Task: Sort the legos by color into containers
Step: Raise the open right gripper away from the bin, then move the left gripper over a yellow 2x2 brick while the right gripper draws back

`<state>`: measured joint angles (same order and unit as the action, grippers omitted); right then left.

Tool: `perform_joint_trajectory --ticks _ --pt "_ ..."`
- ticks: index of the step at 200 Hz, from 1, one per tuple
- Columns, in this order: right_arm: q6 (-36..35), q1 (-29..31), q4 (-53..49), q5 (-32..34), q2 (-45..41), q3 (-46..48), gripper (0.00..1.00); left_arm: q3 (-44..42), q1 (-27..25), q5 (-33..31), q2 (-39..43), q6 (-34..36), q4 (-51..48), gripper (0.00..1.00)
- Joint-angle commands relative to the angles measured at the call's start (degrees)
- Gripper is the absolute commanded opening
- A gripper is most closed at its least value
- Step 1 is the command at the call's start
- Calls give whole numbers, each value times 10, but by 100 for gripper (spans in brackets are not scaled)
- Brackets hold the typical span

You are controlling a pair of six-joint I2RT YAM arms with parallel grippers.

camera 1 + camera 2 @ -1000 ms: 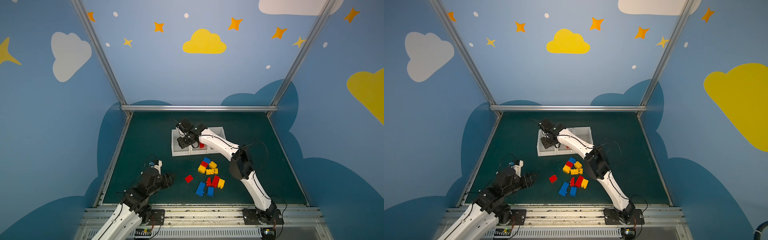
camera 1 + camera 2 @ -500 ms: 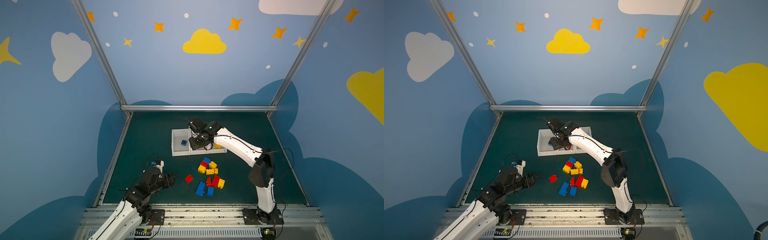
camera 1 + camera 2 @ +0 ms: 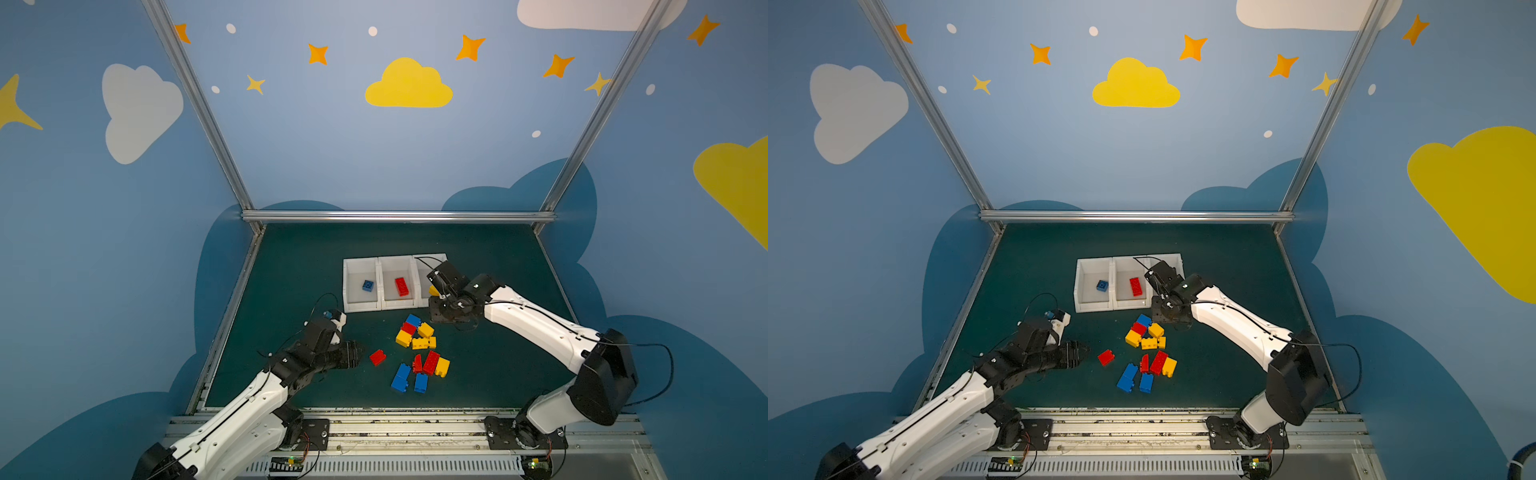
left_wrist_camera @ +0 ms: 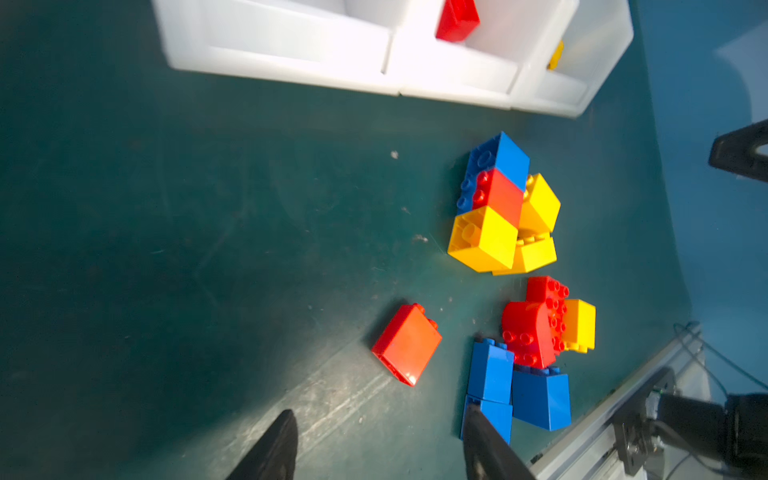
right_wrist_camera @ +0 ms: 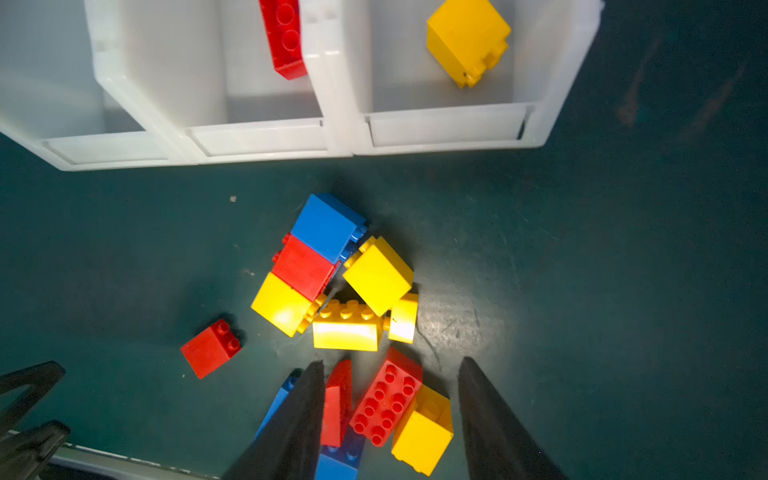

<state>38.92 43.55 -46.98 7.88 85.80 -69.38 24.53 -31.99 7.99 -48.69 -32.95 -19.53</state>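
Note:
The three white containers [image 3: 361,306] stand in a row at the middle of the mat. A blue lego [image 3: 368,285] lies in the left bin and a red lego [image 3: 401,286] in the middle one. A yellow lego [image 5: 467,39] lies in the right bin. Several loose legos [image 3: 417,336] lie heaped in front of the bins. A lone red lego [image 3: 377,356] sits to their left. My left gripper [image 3: 356,353] is open and empty, low beside that red lego [image 4: 407,345]. My right gripper [image 5: 392,363] hovers open over the heap, above a red oblong lego [image 5: 388,401].
A metal rail [image 3: 374,415] runs along the front edge of the green mat [image 3: 291,266]. Blue painted walls with aluminium posts close in the back and sides. The left arm's gripper [image 5: 29,399] shows at the edge of the right wrist view.
My right gripper has swung from over the left bin rightward and back toward the heap. The blue lego, hidden under it a second ago, now shows in that bin. The left arm has moved its gripper closer to the lone red lego.

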Motion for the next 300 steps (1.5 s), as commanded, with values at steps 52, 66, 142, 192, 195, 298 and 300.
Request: perform_joint_trajectory --ticks 52,66,142,192,195,298,300 --pt "49 -22 19 14 -76 61 53 61 -54 -8 -107 48 40 64" --pt "52 -27 22 15 -87 72 53 73 -65 -13 -132 56 47 64" --pt "61 -37 28 11 -121 105 53 200 -106 -7 -321 138 35 63" --pt "63 -40 26 13 -141 118 53 293 -116 -1 -438 191 -9 63" --pt "62 -41 26 13 -142 119 53 296 -116 -1 -442 193 -10 63" --pt "63 -46 31 11 -157 138 53 335 -129 1 -511 212 -10 62" --pt "63 -46 31 11 -156 138 53 336 -129 0 -512 212 -10 62"
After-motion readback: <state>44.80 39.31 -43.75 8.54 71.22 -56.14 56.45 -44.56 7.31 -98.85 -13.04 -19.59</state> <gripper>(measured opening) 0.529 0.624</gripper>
